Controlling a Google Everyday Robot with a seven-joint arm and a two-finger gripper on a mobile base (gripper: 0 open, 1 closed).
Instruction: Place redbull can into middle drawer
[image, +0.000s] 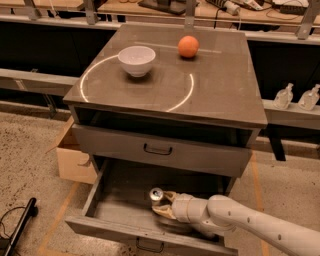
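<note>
Can and gripper were together inside the open middle drawer, a little left of its centre and nearer its front wall than its back; the gripper's 2 fingers were opening around the can's body, so you were releasing it, not holding it; the can lay at the gripper's left tip, with the wrist and the 1 arm trailing away to the right and out over the drawer's front right corner.

Its long axis looked roughly upright, shiny top up and leaning slightly toward the camera; its base was hidden behind the fingers and the front wall, so you could not tell whether it touched the drawer floor.

Room, as I judged it: bare floor lay to the left of the can and behind it, so there was space to set it down where it was; the front wall sat just below the gripper, and the shut upper drawer overhung the back part of the opening; your way out was likely upward and to the right, along the line of the arm, lifting over the front wall.

The bowl and the orange were up on the cabinet top, well apart from all this.
</note>
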